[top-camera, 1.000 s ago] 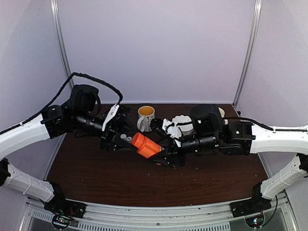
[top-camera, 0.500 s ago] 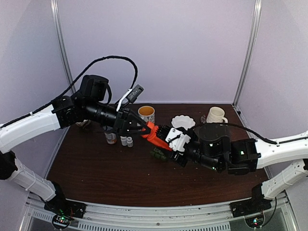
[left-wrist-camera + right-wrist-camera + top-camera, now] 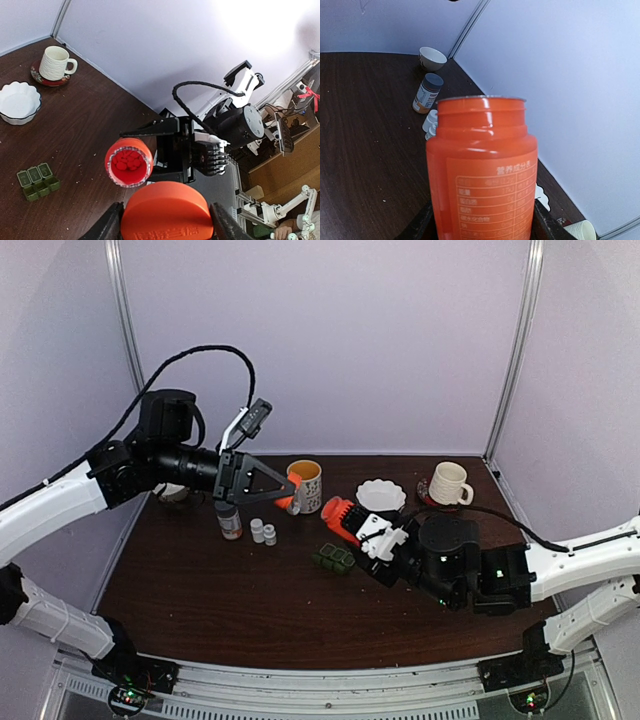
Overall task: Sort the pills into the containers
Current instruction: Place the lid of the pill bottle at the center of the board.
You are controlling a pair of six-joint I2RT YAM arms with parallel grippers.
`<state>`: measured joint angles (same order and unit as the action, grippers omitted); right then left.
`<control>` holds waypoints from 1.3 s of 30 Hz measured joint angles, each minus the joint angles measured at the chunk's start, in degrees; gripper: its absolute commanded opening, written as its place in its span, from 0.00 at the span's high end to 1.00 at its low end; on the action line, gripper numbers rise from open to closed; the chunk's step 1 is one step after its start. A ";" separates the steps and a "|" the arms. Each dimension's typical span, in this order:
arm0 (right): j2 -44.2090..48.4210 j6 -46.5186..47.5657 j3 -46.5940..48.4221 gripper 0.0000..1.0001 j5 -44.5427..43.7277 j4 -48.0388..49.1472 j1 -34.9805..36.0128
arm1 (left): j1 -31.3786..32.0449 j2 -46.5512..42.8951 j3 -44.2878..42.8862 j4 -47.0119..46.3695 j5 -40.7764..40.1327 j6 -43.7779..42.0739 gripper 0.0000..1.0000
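Left gripper (image 3: 165,226) partly closed, clamped on round orange plastic cap (image 3: 165,205). Right gripper (image 3: 480,227) same width, clamped round tall orange plastic pill bottle (image 3: 482,165): mouth open, holding red round pills (image 3: 129,164).

Small flat dark-green plastic pill box (image 3: 333,558) flat on dark brown wood-grain table (image 3: 220,610), just below-left of the bottle mouth, not touching. Three compartments, lids apparently open.

Probable step: set the cap down on the table, then pour.
- Centre mouth over one compartment, low.
- Tilt slowly; pills sit well below the neck, but can still spill.
- Keep cap hand out of the way.

Nearby:
- white scalloped ceramic bowl (image 3: 381,494)
- yellow-lined white mug (image 3: 304,480)
- cream ribbed mug (image 3: 448,483)
- two small white vials (image 3: 263,532)
- small grey-capped labelled bottle (image 3: 229,522)

Enclosure: pale lilac walls (image 3: 330,340), metal corner posts (image 3: 517,350).
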<state>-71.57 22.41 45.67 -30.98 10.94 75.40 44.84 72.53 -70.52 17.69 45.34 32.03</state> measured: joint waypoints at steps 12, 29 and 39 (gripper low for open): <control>4.24 -10.23 -6.14 1.00 1.64 8.90 -2.60 | -0.39 -0.39 6.95 11.67 -23.71 -6.73 0.61; 7.04 -17.97 -10.01 1.00 5.68 11.17 -4.57 | -0.39 16.59 16.98 5.42 -35.98 -5.38 0.64; 6.47 -23.37 -11.45 1.00 5.79 13.05 -4.76 | -0.35 22.75 14.08 7.96 -44.02 -5.68 0.63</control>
<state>-65.10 -0.95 34.22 -25.19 23.99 70.63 44.49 95.29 -56.45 25.65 1.32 26.35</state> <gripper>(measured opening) 0.533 0.543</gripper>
